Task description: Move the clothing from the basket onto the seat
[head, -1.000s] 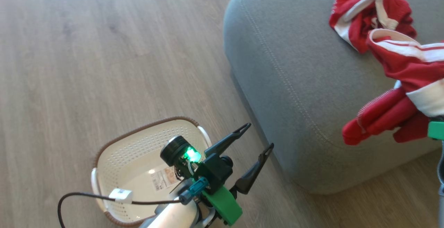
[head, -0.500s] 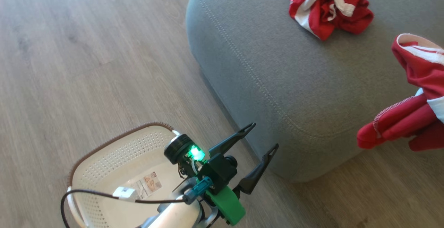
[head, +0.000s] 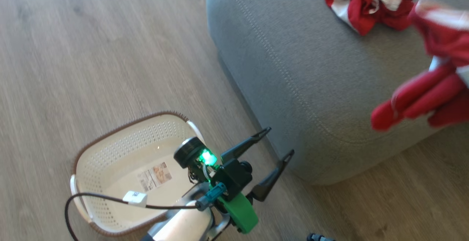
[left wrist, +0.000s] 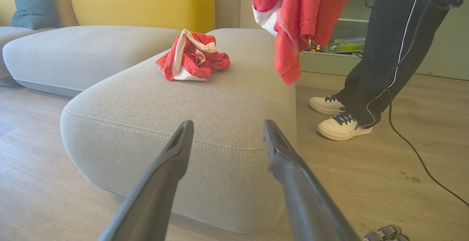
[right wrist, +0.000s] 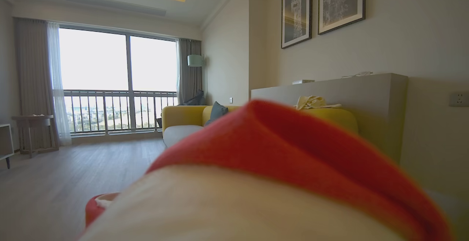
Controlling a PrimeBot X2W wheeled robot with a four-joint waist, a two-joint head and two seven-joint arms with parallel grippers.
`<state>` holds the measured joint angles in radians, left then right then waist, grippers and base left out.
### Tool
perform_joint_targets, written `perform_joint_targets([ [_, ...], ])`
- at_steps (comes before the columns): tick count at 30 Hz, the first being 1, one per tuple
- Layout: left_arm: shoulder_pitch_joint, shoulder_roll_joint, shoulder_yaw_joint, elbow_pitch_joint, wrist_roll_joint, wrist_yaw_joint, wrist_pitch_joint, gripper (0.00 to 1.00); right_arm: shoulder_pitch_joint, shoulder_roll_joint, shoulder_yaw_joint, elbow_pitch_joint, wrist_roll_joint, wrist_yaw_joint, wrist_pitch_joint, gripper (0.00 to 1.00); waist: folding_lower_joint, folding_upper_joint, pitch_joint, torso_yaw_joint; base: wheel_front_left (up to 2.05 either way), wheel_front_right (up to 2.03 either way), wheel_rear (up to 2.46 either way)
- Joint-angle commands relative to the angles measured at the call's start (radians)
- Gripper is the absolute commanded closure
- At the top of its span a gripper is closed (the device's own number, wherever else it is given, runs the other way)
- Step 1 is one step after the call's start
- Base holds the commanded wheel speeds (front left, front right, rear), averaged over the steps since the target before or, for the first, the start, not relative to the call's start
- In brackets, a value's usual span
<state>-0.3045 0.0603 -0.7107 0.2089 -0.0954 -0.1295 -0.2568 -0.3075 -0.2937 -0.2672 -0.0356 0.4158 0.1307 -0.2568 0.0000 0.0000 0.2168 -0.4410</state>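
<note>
Clothing [head: 370, 3] sits in two places. A crumpled garment [left wrist: 192, 56], red with white bands, rests on top of the seat [head: 311, 87], at about 1 o'clock in the head view. A hanging garment [head: 428, 87] is up in the air at 3 o'clock, blurred, with its folds dangling over the seat's near corner. In the left wrist view this piece drops from 12 o'clock, and its lowest tip hangs at the seat's right edge, clear of the cushion top.

Red and white cloth lies across the bottom of the right wrist view and hides the right gripper's fingers. That pincer is clenched on the hanging garment.

The left gripper [head: 279, 141] is at 6 o'clock in the head view. Its two dark fingers are spread wide, grasp nothing and point toward 1 o'clock — at the seat's rounded end, just short of it. From its own camera the fingertips [left wrist: 187, 125] frame the grey upholstery and its line of pale stitching.

The basket [head: 110, 153] stands on the wood floor [head: 91, 50] at 7 o'clock, beside the left arm and well apart from both garments. A paper label [head: 154, 176] is on its pale bottom. A black cable [head: 91, 197] loops over its near rim.

A person's legs [left wrist: 384, 50] — dark trousers, pale shoes — stand at 2 o'clock in the left wrist view, just beyond the seat.
</note>
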Motion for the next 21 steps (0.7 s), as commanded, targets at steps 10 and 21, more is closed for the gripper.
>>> perform_joint_targets([
  [10,-0.069,0.055,0.007,-0.034,0.015,-0.001,-0.005,0.00,-0.381,-0.238,0.094,0.423,0.091,0.000,0.002,1.00,0.0000,0.0000,0.126,0.073,0.00,0.00,0.00],
  [21,-0.103,0.093,0.018,-0.040,0.023,-0.001,-0.005,0.00,-0.780,-0.376,0.228,0.699,0.082,0.000,-0.002,1.00,0.0000,0.0000,0.257,0.129,0.00,0.00,0.00],
])
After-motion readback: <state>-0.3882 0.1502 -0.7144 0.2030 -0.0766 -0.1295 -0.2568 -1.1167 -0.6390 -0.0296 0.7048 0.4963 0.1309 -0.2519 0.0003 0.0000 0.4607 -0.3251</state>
